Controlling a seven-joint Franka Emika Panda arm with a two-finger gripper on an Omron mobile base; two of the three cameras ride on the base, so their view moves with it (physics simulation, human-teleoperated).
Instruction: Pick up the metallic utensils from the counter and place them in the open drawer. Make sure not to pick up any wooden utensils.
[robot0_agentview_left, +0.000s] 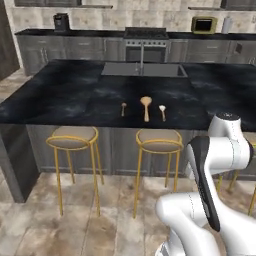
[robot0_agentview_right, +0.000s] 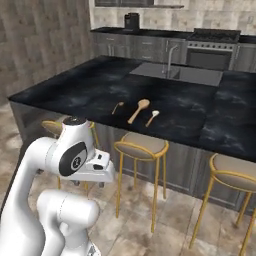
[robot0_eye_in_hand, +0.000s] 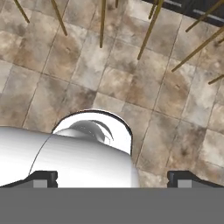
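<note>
Your arm is folded low above its own base, wrist bent downward. Your tool (robot0_eye_in_hand: 113, 178) points at the floor, its two fingertips (robot0_eye_in_hand: 41, 178) spread wide, holding nothing.

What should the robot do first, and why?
Probably drive its base closer to the counter. The claw points down at the floor, far from the three utensils there. The pale-tipped one, right of the big wooden spoon, looks like the likeliest metal one.

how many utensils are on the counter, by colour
tan wooden spoons: 2 (large, small)
pale-headed utensil: 1
total: 3, all on the black counter
</note>
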